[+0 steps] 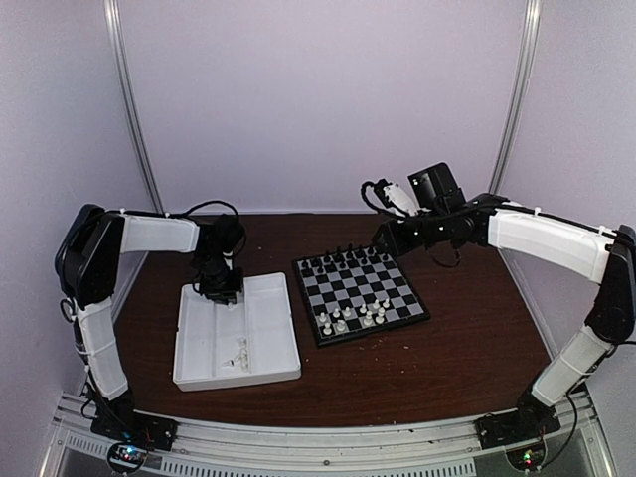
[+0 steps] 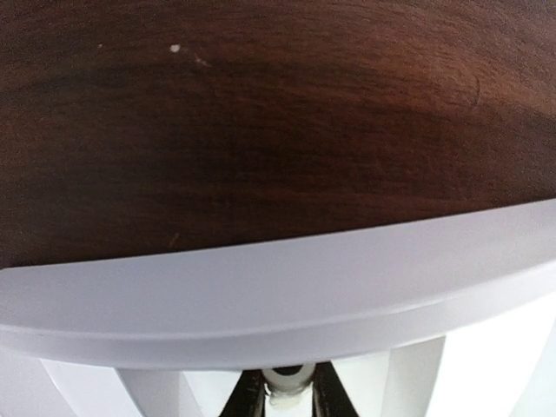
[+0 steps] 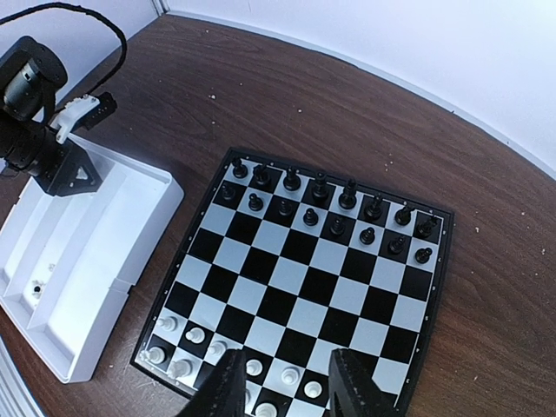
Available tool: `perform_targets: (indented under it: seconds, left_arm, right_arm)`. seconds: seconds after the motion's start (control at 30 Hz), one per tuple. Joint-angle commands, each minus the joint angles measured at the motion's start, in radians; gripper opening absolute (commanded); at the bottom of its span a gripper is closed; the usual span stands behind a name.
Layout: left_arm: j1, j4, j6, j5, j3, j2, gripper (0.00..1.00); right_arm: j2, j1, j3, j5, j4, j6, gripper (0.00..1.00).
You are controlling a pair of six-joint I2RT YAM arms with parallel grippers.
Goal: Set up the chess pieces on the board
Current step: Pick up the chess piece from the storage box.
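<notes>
The board [image 1: 397, 310] lies in the middle of the table, with black pieces [image 3: 320, 187] along its far rows and several white chess pieces [image 1: 353, 316] on its near rows. My right gripper [image 3: 289, 391] hovers open over the white side of the board [image 3: 300, 282], with nothing between its fingers [image 3: 230, 391]. My left gripper [image 1: 221, 288] reaches down into the far end of the white tray [image 1: 266, 318]. In the left wrist view its black fingertips [image 2: 248, 400] press on a small white chess piece [image 2: 287, 387] just behind the tray's rim [image 2: 278, 287].
A few more white pieces [image 1: 238, 353] lie loose in the tray's near end. The tray [image 3: 78, 252] sits directly left of the board on the dark wooden table [image 1: 467, 348]. White walls close in the back and sides.
</notes>
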Motion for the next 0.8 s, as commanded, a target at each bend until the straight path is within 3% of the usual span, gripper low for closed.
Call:
perform_targets:
  seconds: [0.0, 0.13, 0.33, 0.47, 0.63, 0.77]
  left_arm:
    - [0.004, 0.008, 0.006, -0.025, -0.013, -0.056, 0.12]
    - [-0.002, 0.014, -0.009, -0.055, -0.019, -0.157, 0.12]
    - [-0.02, 0.106, -0.116, 0.013, -0.092, -0.337, 0.14]
    - [-0.028, 0.314, -0.302, 0.146, -0.239, -0.479, 0.16]
    - [-0.028, 0.653, -0.558, 0.264, -0.406, -0.56, 0.16]
    - [-0.032, 0.721, -0.677, 0.3, -0.439, -0.589, 0.16]
  right_arm:
    - [-0.009, 0.0, 0.03, -0.014, -0.017, 0.01, 0.35]
    - [-0.055, 0.001, -0.004, -0.071, 0.006, 0.052, 0.35]
    - [-0.143, 0.02, -0.158, -0.178, 0.214, 0.167, 0.35]
    - [-0.149, 0.147, -0.189, -0.079, 0.311, 0.143, 0.34]
    - [-0.062, 0.257, -0.23, -0.056, 0.59, 0.23, 0.33]
    - [0.071, 0.313, -0.167, -0.039, 0.706, 0.285, 0.33]
